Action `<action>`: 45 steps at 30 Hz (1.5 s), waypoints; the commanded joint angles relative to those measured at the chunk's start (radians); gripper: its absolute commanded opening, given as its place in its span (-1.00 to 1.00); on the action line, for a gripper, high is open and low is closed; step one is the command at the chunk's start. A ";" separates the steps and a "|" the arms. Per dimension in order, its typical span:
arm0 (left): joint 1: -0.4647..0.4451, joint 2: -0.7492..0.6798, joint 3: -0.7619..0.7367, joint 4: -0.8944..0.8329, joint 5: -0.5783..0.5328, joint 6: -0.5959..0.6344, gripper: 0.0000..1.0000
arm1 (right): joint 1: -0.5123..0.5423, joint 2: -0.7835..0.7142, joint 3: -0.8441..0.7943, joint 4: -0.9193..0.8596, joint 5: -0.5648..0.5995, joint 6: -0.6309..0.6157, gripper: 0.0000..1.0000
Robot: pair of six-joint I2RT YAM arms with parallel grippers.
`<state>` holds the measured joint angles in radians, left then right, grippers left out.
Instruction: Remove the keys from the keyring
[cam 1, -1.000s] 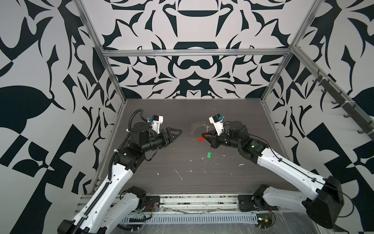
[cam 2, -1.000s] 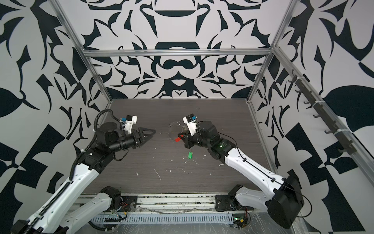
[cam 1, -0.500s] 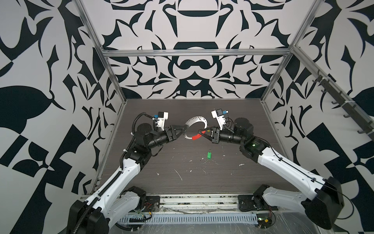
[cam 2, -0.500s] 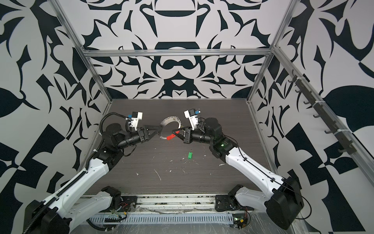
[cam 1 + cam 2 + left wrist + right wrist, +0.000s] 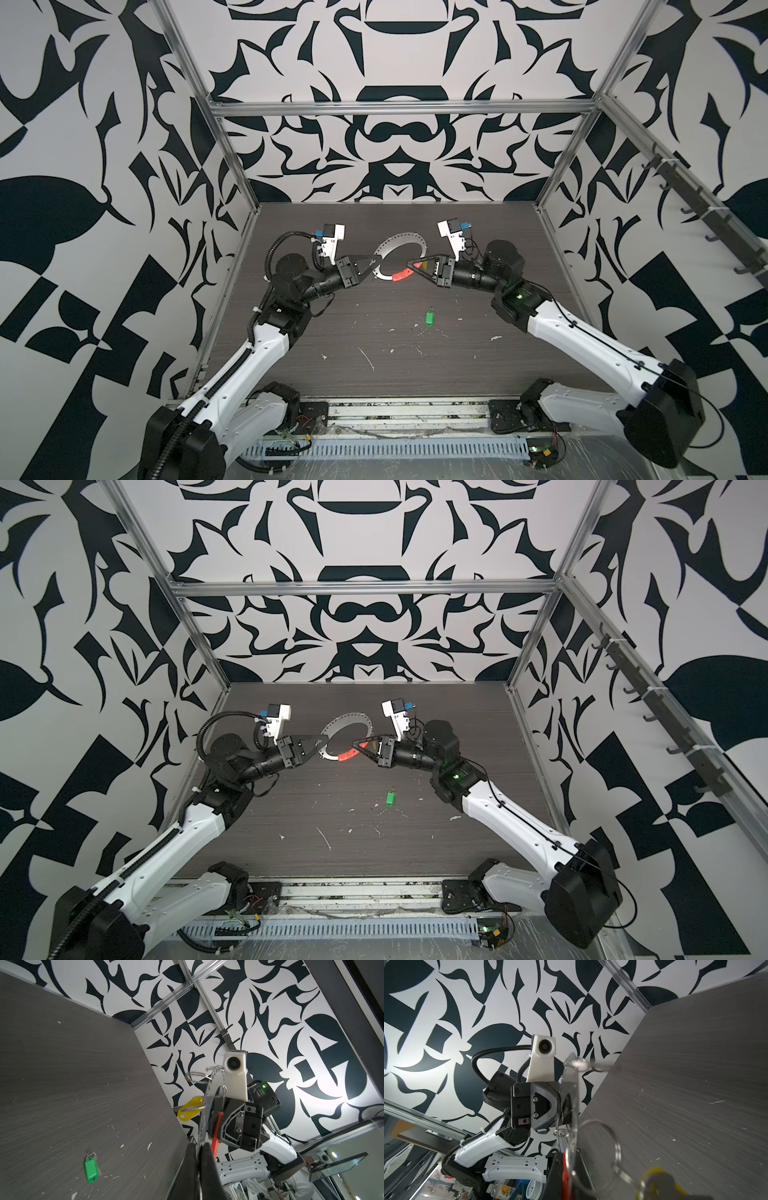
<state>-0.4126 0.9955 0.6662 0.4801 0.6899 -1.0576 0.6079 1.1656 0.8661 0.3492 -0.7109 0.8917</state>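
The left gripper [image 5: 377, 262], open a moment ago, has now closed on the pale strip of the keyring [image 5: 404, 239]. The right gripper [image 5: 409, 264] stays shut on its red end, so both hold it in the air. The green key [image 5: 429, 318] lies free on the table [image 5: 457, 365]. The yellow key [image 5: 190, 1108] still hangs on the keyring and is probably the next one to remove.

readable text: none | small print on black arm joint [image 5: 259, 1093] beside green light: too fine to read | bottle label [image 5: 506, 1190] and round clock face [image 5: 532, 1186] in right wrist view: blurred, illegible
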 commanded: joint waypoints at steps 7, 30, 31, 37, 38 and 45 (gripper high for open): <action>-0.003 -0.072 0.121 -0.360 -0.068 0.064 -1.00 | 0.009 -0.141 -0.028 -0.264 0.044 -0.300 -0.18; 0.000 -0.021 0.457 -0.964 0.141 0.342 -1.00 | 0.009 -0.383 -0.143 -0.207 0.196 -0.612 -0.25; -0.001 -0.020 0.457 -0.957 0.152 0.342 -1.00 | 0.010 -0.383 -0.141 -0.205 0.192 -0.617 -0.24; -0.001 -0.028 0.451 -0.931 0.180 0.337 -1.00 | 0.012 -0.364 -0.121 -0.240 0.158 -0.666 -0.21; -0.001 -0.026 0.450 -0.932 0.185 0.338 -1.00 | 0.010 -0.359 -0.118 -0.240 0.145 -0.668 -0.21; 0.000 -0.031 0.449 -0.924 0.188 0.334 -1.00 | 0.012 -0.356 -0.116 -0.240 0.139 -0.675 -0.19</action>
<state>-0.4179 0.9752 1.0847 -0.4534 0.8528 -0.7353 0.6132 0.8150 0.7258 0.0708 -0.5488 0.2367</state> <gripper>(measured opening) 0.058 0.402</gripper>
